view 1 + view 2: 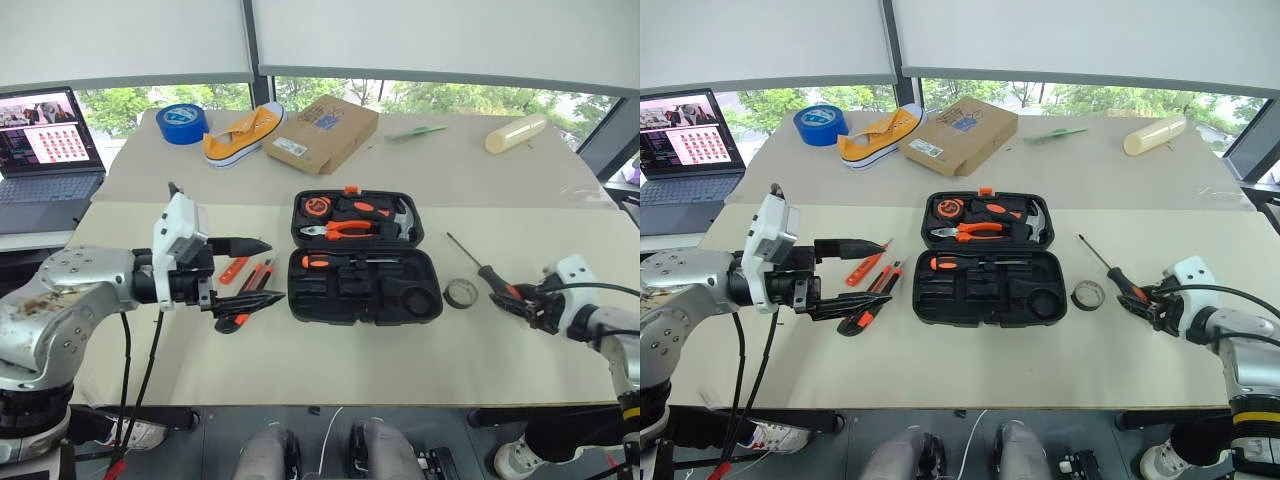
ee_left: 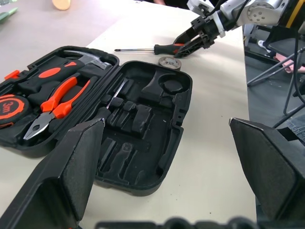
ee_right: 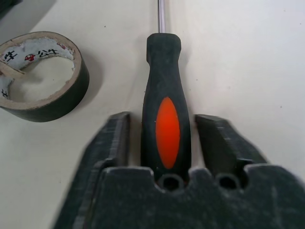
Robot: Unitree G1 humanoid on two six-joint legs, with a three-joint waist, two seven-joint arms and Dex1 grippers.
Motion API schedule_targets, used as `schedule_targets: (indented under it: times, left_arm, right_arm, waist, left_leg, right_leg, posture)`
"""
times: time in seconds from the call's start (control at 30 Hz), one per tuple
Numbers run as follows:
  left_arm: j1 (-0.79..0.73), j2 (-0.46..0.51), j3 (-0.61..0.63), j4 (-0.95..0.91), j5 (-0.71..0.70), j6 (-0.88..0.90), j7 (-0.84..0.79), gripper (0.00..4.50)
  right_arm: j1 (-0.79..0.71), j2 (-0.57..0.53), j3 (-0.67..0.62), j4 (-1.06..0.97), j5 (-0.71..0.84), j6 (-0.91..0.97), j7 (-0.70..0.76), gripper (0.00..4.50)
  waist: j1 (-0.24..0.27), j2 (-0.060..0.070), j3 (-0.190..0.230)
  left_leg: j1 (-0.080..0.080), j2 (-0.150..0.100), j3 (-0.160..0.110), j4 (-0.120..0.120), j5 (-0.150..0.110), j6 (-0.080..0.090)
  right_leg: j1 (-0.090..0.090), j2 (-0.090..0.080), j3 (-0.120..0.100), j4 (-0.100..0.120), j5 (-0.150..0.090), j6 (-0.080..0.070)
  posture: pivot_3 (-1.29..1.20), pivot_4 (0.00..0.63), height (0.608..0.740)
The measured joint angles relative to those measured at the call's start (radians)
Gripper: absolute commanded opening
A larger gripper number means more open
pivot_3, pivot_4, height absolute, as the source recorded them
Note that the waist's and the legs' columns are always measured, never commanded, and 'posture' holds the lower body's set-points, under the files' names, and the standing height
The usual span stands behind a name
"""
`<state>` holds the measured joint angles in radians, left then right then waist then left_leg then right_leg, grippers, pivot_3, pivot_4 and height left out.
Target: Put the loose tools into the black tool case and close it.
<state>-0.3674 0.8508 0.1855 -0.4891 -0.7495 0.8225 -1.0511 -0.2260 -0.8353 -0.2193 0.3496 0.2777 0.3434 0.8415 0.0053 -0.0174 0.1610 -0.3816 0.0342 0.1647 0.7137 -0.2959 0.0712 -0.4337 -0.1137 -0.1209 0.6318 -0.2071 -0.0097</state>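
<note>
**Screwdriver between my right tool's fingers**

My right tool (image 3: 164, 138) straddles the screwdriver (image 3: 165, 114) handle lying on the surface (image 1: 330, 360), fingers not yet clamped. The small tape roll (image 3: 40, 76) lies just beside. Farther off, the black tool case (image 1: 362, 270) stands open; my left tool (image 1: 245, 272) is spread empty.

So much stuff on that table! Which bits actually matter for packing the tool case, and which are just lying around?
Part of the job:
- black tool case, open
- screwdriver between the right end effector's fingers
- small tape roll
- utility knife
- red tester screwdriver

Just lying about:
- blue tape roll
- yellow shoe
- cardboard box
- laptop
</note>
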Motion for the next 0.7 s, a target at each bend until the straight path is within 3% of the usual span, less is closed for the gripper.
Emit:
schedule_targets:
  times: [0.23,0.4,0.5,0.7]
  left_arm:
    - [-0.011,0.048,-0.007,0.023,0.0,-0.002,-0.026,4.5]
    - [0.02,0.08,-0.016,0.034,0.003,-0.02,-0.069,4.5]
    - [0.021,0.085,-0.036,0.044,0.016,-0.053,-0.091,4.5]
    - [0.001,0.088,-0.078,0.078,0.046,-0.093,-0.111,4.5]
  right_arm:
    - [0.005,-0.031,-0.051,-0.066,0.056,0.035,0.038,1.03]
    - [-0.094,-0.137,-0.032,-0.266,0.165,0.075,0.249,1.03]
    - [-0.2,-0.143,0.074,-0.353,0.184,0.081,0.369,1.03]
    - [-0.34,-0.024,0.366,-0.242,-0.018,-0.131,0.463,1.03]
  waist:
    - [-0.001,0.005,0.001]
    - [-0.017,0.007,0.002]
    - [-0.017,0.006,0.002]
    - [-0.008,0.006,0.002]
  left_leg:
    - [-0.003,0.0,0.001,0.0,0.0,0.0]
    - [-0.002,0.002,0.001,-0.001,0.001,-0.001]
    - [-0.002,0.002,0.0,-0.001,0.001,-0.002]
    - [-0.005,0.0,0.001,0.0,0.001,-0.001]
  right_leg:
    - [-0.003,0.0,0.001,0.001,0.0,0.0]
    - [-0.004,0.002,0.001,0.0,-0.001,0.001]
    - [-0.004,0.002,0.0,0.0,-0.001,0.001]
    - [-0.006,0.0,-0.001,0.0,0.0,-0.001]
  posture:
    - [0.0,0.15,0.731]
    - [0.0,0.15,0.731]
    - [0.0,0.15,0.731]
    - [0.0,0.15,0.731]
